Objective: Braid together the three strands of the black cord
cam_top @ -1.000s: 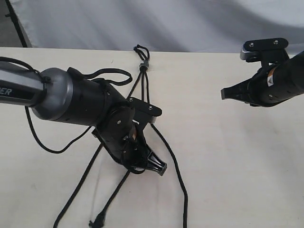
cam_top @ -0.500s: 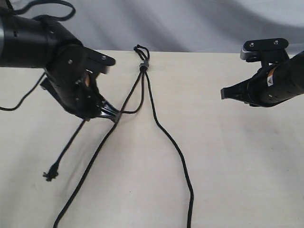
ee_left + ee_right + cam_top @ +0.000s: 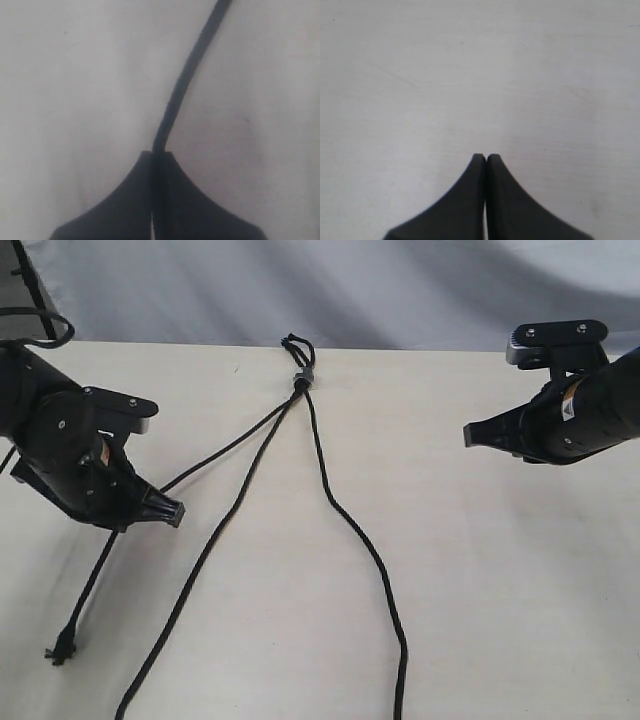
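1. Where its three strands (image 3: pixel 240 502) are joined, the black cord (image 3: pixel 303 380) lies on the desk (image 3: pixel 500 590), near the middle of the edge that meets the pale backdrop (image 3: pixel 400 290). A small loop (image 3: pixel 296 345) and a grey band (image 3: pixel 304 374) mark that end.
2. From the band the strands fan out across the desk, not yet braided.
3. The left strand (image 3: pixel 226 447) runs in a nearly straight line to the left gripper (image 3: pixel 176 513). Past the jaws it drops to a knotted end (image 3: pixel 60 652) toward the near left corner.
4. The middle strand (image 3: pixel 205 556) slants toward the near edge and leaves the exterior view, so its end is out of sight. The right strand (image 3: pixel 316 440) winds in soft curves toward the same edge.
5. The left jaws are clamped on the left strand. In the left wrist view that strand (image 3: pixel 175 95) comes out from between the pressed tips of the gripper (image 3: pixel 156 152).
6. The right gripper (image 3: pixel 468 435) hangs over the right side of the desk, well apart from the cord. Its jaws are closed on nothing, and the right wrist view shows the tips (image 3: pixel 486 156) together above bare desk.
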### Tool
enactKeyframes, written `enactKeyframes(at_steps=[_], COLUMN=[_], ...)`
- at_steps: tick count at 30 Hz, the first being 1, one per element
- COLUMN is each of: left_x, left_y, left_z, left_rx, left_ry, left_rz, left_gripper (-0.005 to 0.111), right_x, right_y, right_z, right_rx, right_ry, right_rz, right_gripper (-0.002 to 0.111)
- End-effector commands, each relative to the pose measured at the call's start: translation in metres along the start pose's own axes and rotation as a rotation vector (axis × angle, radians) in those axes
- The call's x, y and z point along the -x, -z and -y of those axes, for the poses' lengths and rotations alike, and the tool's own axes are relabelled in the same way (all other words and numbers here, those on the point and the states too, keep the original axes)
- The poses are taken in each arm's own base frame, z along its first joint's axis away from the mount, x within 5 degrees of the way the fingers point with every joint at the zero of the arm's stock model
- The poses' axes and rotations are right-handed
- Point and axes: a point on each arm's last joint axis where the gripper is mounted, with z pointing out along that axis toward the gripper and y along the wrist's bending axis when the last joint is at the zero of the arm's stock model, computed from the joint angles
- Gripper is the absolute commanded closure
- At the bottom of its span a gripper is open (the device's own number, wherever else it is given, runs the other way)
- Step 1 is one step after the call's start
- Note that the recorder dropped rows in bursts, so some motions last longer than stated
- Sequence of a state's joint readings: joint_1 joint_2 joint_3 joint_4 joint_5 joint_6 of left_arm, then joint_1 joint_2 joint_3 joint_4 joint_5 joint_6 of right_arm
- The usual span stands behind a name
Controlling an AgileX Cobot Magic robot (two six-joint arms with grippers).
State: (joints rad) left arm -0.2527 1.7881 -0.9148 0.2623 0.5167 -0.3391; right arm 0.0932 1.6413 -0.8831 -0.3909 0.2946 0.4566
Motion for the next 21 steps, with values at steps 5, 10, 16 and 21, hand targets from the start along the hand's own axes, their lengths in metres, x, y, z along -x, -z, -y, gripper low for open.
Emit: enactKeyframes(at_steps=[5, 10, 16, 21], left_x=[-0.01, -0.011, 0.005, 0.027], left_y=[-0.003, -0.003, 0.007, 0.037], left_z=[-0.001, 0.001, -0.005, -0.028], left_rx=[-0.007, -0.028, -0.032, -0.031], left_ry=[0.02, 0.061, 0.06, 0.116], left_rz=[-0.019, -0.027, 0.05, 0.217], left_gripper=[0.097, 0.045, 0.025, 0.085], right_x=[0.0, 0.0, -0.001, -0.005], right_y=[0.0, 0.0, 0.001, 0.005], right_z=[-0.002, -0.002, -0.004, -0.035], right_rx=[0.012, 0.013, 0.019, 0.105], right_ry=[-0.025, -0.025, -0.054, -0.024], right_rz=[0.003, 0.005, -0.01, -0.023], right_gripper=[0.109, 0.109, 0.109, 0.109])
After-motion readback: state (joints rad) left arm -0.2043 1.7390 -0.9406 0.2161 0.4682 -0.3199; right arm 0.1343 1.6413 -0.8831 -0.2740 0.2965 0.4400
